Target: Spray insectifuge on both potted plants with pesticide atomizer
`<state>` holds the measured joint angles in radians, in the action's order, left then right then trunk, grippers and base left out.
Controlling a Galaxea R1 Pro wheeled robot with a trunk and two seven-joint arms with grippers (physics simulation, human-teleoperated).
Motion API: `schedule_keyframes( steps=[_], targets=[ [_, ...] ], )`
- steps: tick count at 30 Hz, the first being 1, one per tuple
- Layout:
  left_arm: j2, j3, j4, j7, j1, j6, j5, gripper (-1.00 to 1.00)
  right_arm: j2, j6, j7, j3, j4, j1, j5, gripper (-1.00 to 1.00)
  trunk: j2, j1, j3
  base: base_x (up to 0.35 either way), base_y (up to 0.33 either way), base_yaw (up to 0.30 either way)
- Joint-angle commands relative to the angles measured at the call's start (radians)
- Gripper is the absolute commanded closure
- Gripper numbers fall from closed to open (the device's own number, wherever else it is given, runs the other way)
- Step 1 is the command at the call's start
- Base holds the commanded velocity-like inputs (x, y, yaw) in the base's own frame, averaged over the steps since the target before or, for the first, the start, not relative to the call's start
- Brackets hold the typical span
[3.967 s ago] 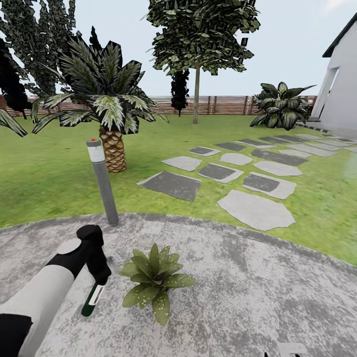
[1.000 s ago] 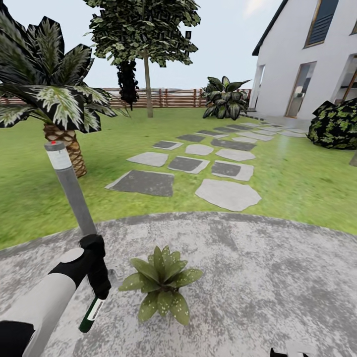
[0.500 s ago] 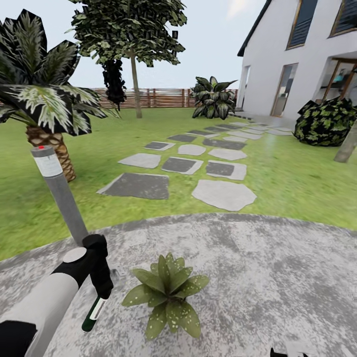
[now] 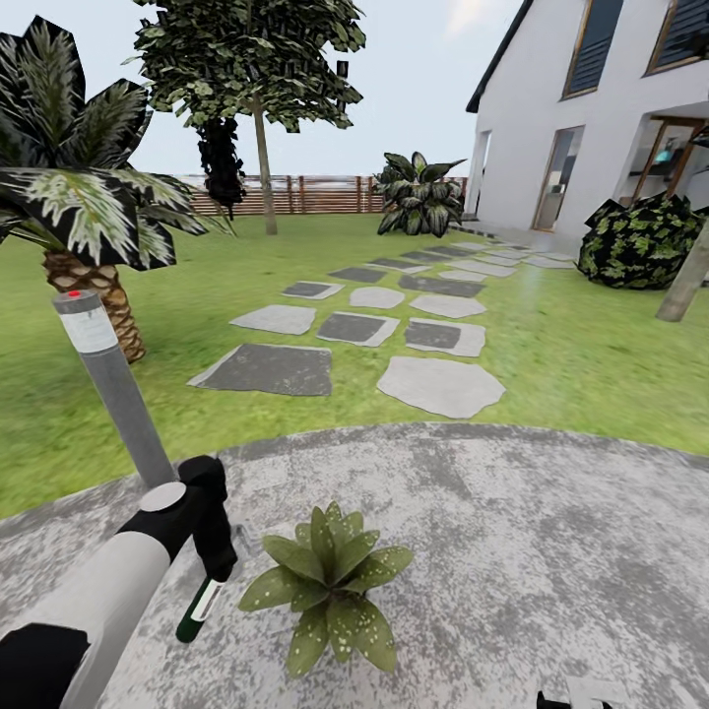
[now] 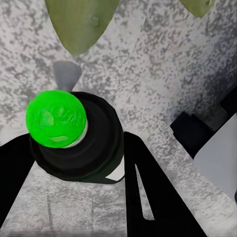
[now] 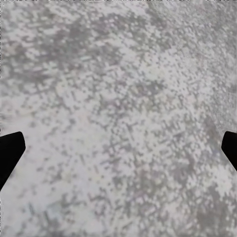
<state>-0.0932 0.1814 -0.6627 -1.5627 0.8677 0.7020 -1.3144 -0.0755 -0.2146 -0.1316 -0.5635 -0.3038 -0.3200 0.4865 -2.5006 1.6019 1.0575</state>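
**Atomizer in hand, lining up on the first plant**

Head view gives me the layout: my left hand (image 4: 219,569) is clamped on the pesticide atomizer (image 4: 200,609), which hangs tilted just beside the near potted plant (image 4: 330,583) on the paved patio (image 4: 551,551). In the left wrist view the two dark fingers (image 5: 148,192) sit either side of the black bottle body, its green end facing the camera, and a speckled leaf (image 5: 81,22) lies just past it.

I judge the step as aiming and spraying. To do it well I want the nozzle pointed at the rosette's centre, not the paving, and I'd sweep across all the leaves so none is missed.

For room, the grey bollard lamp (image 4: 110,386) stands close behind my left arm, so I'd avoid swinging back that way. The patio is open to the right and ahead, with the lawn (image 4: 591,364) and stepping stones (image 4: 438,384) beyond its edge.

My right hand (image 6: 118,148) hangs wide open over bare paving.
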Motion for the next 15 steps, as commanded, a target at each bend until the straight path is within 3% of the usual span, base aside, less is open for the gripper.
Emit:
schedule_keyframes(
  steps=[1,4,9,15],
  targets=[
    [-0.001,0.004,0.001,-0.008,0.000,0.012,-0.005,1.00,0.000,-0.005,-0.002,-0.007,0.002,-0.001,0.011,-1.00,0.000,0.000,0.001,0.164,0.106,0.000],
    [0.001,0.002,0.003,-0.008,-0.002,0.013,-0.005,1.00,0.000,-0.005,-0.002,-0.007,0.001,-0.001,0.011,-1.00,0.000,0.000,0.001,0.237,0.172,-0.091],
    [0.001,0.001,0.003,-0.008,-0.003,0.013,-0.005,1.00,0.000,-0.005,-0.002,-0.007,0.001,-0.001,0.011,-1.00,0.000,0.000,0.001,0.177,0.255,-0.276],
    [-0.010,0.001,0.006,-0.008,-0.009,0.003,-0.013,1.00,0.000,-0.006,-0.002,-0.007,0.001,-0.001,0.011,-1.00,0.000,0.000,0.001,0.017,0.039,-0.086]
  ],
)
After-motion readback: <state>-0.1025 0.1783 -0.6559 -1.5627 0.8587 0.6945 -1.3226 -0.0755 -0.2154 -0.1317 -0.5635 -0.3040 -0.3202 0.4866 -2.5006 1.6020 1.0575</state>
